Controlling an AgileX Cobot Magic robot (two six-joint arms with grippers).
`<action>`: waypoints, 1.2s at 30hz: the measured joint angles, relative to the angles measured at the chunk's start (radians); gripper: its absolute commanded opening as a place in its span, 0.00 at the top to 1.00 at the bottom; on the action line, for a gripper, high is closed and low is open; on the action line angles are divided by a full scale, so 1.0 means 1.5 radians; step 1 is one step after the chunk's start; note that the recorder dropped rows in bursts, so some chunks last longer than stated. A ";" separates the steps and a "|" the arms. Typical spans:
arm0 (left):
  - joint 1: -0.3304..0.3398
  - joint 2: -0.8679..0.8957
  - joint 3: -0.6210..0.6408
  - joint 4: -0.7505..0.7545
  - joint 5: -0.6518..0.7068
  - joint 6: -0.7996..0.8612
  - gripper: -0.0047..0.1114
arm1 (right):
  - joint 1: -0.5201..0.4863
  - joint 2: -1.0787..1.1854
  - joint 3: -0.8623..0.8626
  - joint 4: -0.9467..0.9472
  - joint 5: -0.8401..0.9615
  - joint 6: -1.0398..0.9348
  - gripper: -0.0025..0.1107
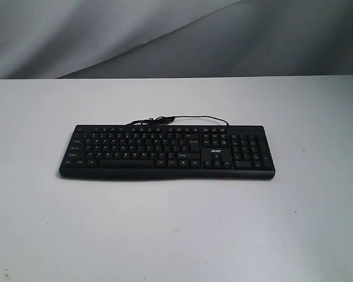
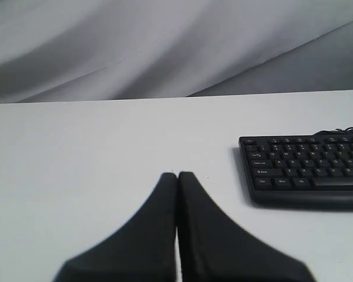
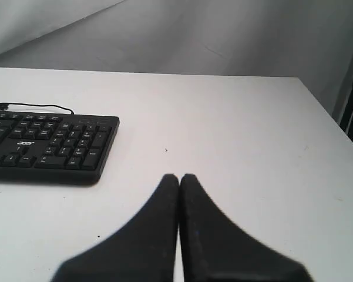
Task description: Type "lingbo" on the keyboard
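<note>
A long black keyboard (image 1: 167, 151) with white legends, a number pad and a small "acer" logo lies flat in the middle of the white table, its thin cable (image 1: 182, 119) looping behind it. Neither arm shows in the exterior view. In the left wrist view my left gripper (image 2: 177, 174) is shut with nothing in it, over bare table, well off the keyboard's (image 2: 305, 170) Ctrl-key end. In the right wrist view my right gripper (image 3: 179, 176) is shut and empty too, off the number-pad end of the keyboard (image 3: 50, 147).
The white table (image 1: 176, 229) runs wide on all sides of the keyboard. Its right edge (image 3: 332, 114) shows in the right wrist view. A creased grey cloth backdrop (image 1: 164, 35) hangs behind the table.
</note>
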 measured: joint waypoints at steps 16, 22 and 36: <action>0.000 0.000 0.000 0.000 0.000 0.000 0.96 | 0.000 0.000 0.000 -0.007 -0.169 0.000 0.98; 0.000 0.000 0.000 0.000 0.000 0.000 0.96 | 0.000 0.000 0.000 -0.010 -0.324 0.000 0.98; 0.000 0.000 0.000 0.000 0.000 0.000 0.96 | 0.000 -0.001 0.000 0.023 -0.508 0.194 0.98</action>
